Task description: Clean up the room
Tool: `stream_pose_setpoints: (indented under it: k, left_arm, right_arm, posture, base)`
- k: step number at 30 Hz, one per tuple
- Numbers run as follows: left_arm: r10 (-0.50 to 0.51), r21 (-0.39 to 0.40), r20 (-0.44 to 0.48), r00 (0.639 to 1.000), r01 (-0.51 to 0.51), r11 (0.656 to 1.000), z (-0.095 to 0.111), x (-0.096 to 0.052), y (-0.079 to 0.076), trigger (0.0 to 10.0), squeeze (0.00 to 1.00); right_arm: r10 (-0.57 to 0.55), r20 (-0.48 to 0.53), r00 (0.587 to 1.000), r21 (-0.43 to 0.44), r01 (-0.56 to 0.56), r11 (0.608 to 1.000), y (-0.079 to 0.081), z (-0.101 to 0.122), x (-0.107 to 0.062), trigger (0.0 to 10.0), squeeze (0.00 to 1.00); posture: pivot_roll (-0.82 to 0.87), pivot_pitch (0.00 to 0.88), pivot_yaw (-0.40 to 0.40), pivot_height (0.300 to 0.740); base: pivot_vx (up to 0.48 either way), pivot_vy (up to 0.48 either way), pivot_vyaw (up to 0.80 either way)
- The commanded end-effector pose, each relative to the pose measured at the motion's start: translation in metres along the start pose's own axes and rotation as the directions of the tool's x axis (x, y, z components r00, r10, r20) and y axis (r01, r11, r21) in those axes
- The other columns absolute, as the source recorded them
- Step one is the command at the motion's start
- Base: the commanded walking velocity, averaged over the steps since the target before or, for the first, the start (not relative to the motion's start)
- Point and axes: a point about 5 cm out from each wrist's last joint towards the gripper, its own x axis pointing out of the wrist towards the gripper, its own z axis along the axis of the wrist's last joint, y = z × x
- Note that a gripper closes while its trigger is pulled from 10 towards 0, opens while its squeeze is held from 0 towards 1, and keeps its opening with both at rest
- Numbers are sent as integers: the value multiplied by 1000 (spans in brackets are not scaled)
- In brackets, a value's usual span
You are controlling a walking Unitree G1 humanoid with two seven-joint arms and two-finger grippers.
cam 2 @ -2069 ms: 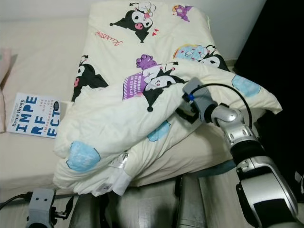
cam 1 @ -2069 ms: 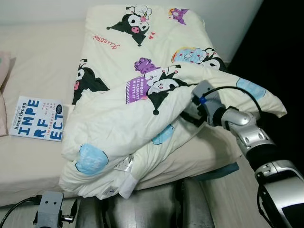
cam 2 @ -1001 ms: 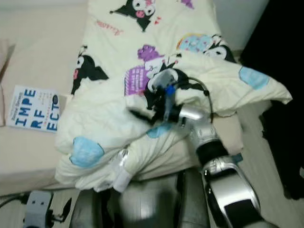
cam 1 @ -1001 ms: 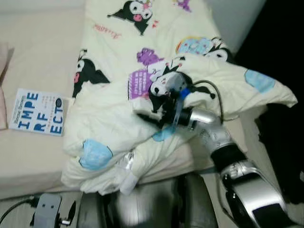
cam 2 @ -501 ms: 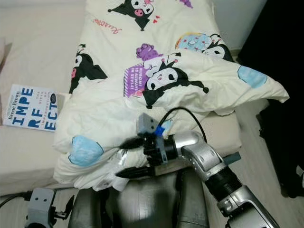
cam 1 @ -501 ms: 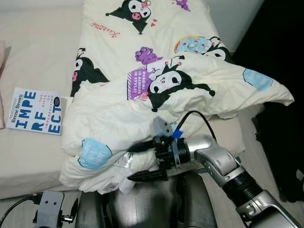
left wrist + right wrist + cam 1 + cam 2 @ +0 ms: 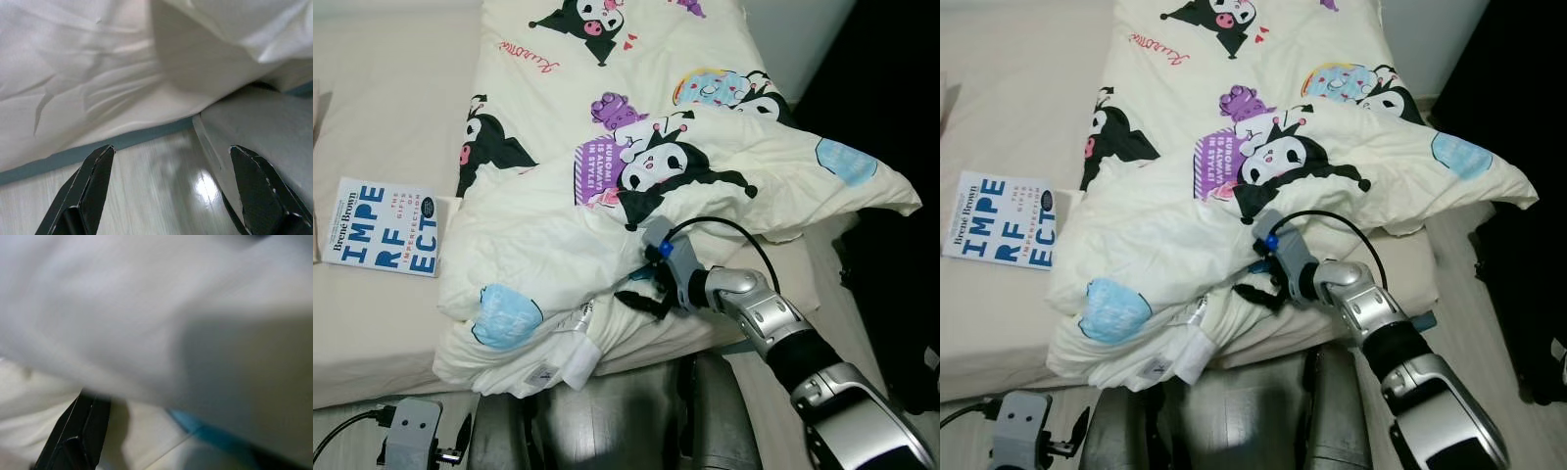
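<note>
Jaws of right gripper point(image 7: 636, 291) looked parted, black fingers point(image 7: 1258, 292) pushed into front fold of duvet point(image 7: 646, 196); whether cloth was pinched between them, cannot tell. Duvet lay bunched on bed point(image 7: 382, 117), cartoon print up, lower corner hanging over bed's front edge. Left gripper point(image 7: 173, 188) hung low below that edge, jaws wide, holding nothing, over wood floor point(image 7: 146, 196). Book point(image 7: 380, 238) lay flat on bed just beside duvet's left edge.

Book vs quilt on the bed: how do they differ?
The book lies flat and tidy; the quilt is bunched and folded over itself. The book sits alone at the robot's left; the right hand is pushed into the quilt's front folds. Both lie on the bed.
</note>
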Motion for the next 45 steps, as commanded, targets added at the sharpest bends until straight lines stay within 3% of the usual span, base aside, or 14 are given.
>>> stream_pose_setpoints:
  k: [1,6,8,12,16,23,28,30,33,36,42,45]
  left_arm:
    - [-4,5,-63,998,4,1000,-13,-12,2,10000,0]
    - [-1,8,-65,998,1,1000,-14,-16,4,10000,0]
    - [-1,8,-65,998,1,1000,-14,-16,4,10000,0]
    - [-4,8,-59,998,5,1000,-11,-15,3,10000,0]
    - [-6,8,-56,998,6,1000,-10,-15,3,10000,0]
    - [-9,9,-54,999,9,1000,-9,-16,3,10000,0]
    - [-7,11,-53,999,8,1000,-9,-18,3,10000,0]
    - [-6,12,-54,999,7,1000,-9,-19,4,10000,0]
    - [-7,15,-61,998,8,1000,-10,-21,5,10000,0]
    - [-11,14,-60,998,12,1000,-9,-21,2,10000,0]
    - [-23,14,-58,998,24,1000,-8,-21,-1,10000,0]
    - [-26,15,-59,998,27,1000,-8,-20,-1,10000,0]
  right_arm:
    - [-36,76,996,37,33,999,-7,4,-2,10000,0]
    - [-144,177,974,93,129,987,-25,31,-3,10000,0]
    - [-144,177,974,93,129,987,-25,31,-3,10000,0]
    - [-178,277,944,114,152,982,-39,61,-5,10000,0]
    - [-178,290,940,106,154,982,-41,68,-4,10000,0]
    - [-174,259,950,1,180,984,-41,83,3,10000,0]
    - [-290,225,930,-89,316,945,-50,93,1,10000,0]
    - [-326,231,917,-77,351,933,-54,97,-1,10000,0]
    - [-223,235,946,-62,244,968,-43,96,8,10000,0]
    - [-53,202,978,-103,75,992,-21,85,22,10000,0]
    - [179,194,965,-124,-157,980,9,79,37,10000,0]
    - [191,185,964,-147,-165,975,13,81,41,10000,0]
  posture:
    - [39,432,-6,550]
    - [47,449,-5,550]
    - [47,449,-5,550]
    - [52,457,-6,531]
    - [52,458,-6,521]
    - [57,458,-7,496]
    - [77,466,-5,481]
    - [78,467,-7,476]
    - [73,470,-9,471]
    - [74,474,-7,471]
    - [71,476,-3,471]
    - [71,476,-3,471]
  base:
    - [0,0,0]
    - [0,0,0]
    - [0,0,0]
    - [0,0,0]
    - [0,0,0]
    - [0,0,0]
    - [0,0,0]
    - [0,0,0]
    - [0,0,0]
    - [0,0,0]
    - [0,0,0]
    - [0,0,0]
